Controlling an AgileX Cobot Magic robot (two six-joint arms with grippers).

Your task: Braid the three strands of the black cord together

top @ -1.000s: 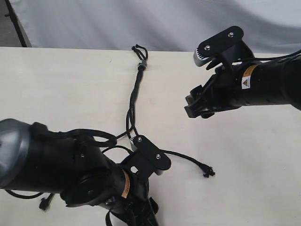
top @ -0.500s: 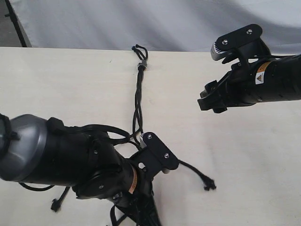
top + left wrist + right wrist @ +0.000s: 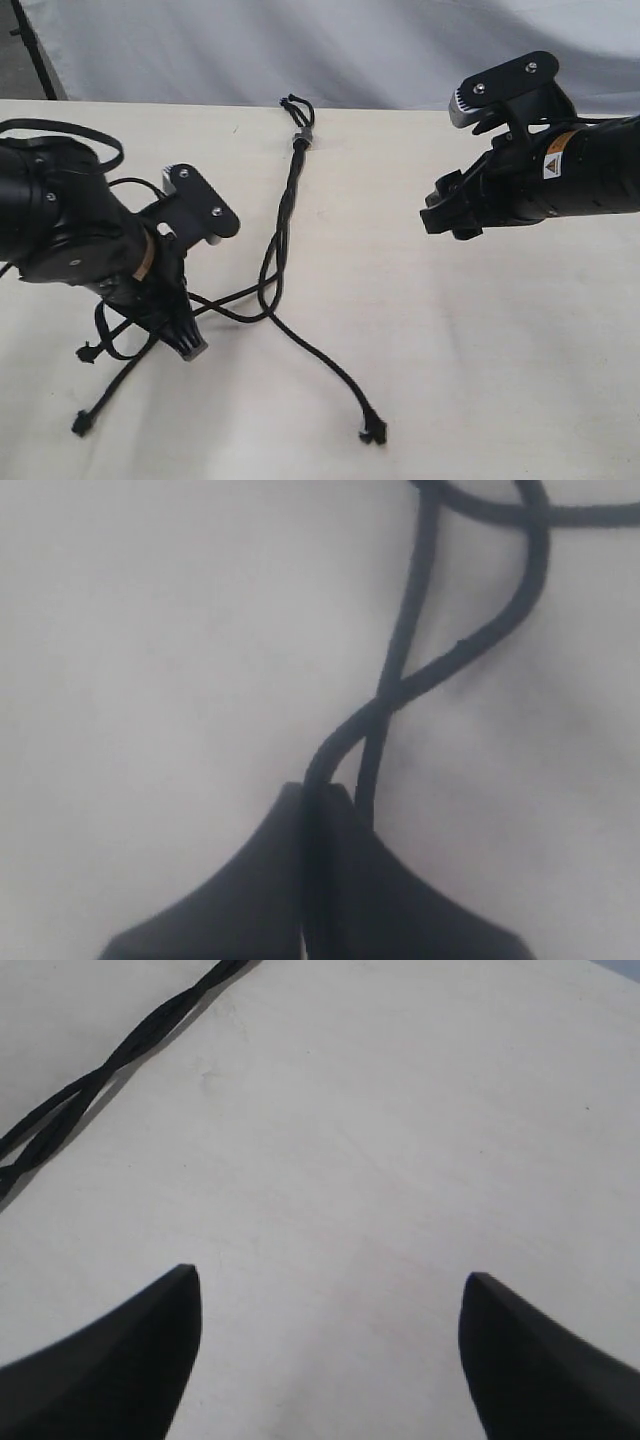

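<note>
A pale, wood-grained counter [image 3: 520, 350] fills the scene, and a white cloth [image 3: 300, 50] hangs as a backdrop behind its far edge. The black cord [image 3: 291, 190] begins close to the middle of the far edge, where its short loops [image 3: 296, 104] and grey band [image 3: 303, 133] lie. From the band a twisted length runs toward the near edge, then splits into loose strands [image 3: 230, 300]. One strand trails toward the near edge and ends in a knotted tip [image 3: 372, 432]. Two others bend toward the left edge to the left pincer [image 3: 188, 343], whose fingers [image 3: 270, 880] are pressed together on one of them; two more tips [image 3: 80, 424] lie by the near left corner. The right pincer [image 3: 448, 213], toward the right edge, is spread wide and holds nothing, well apart from the cord.
</note>
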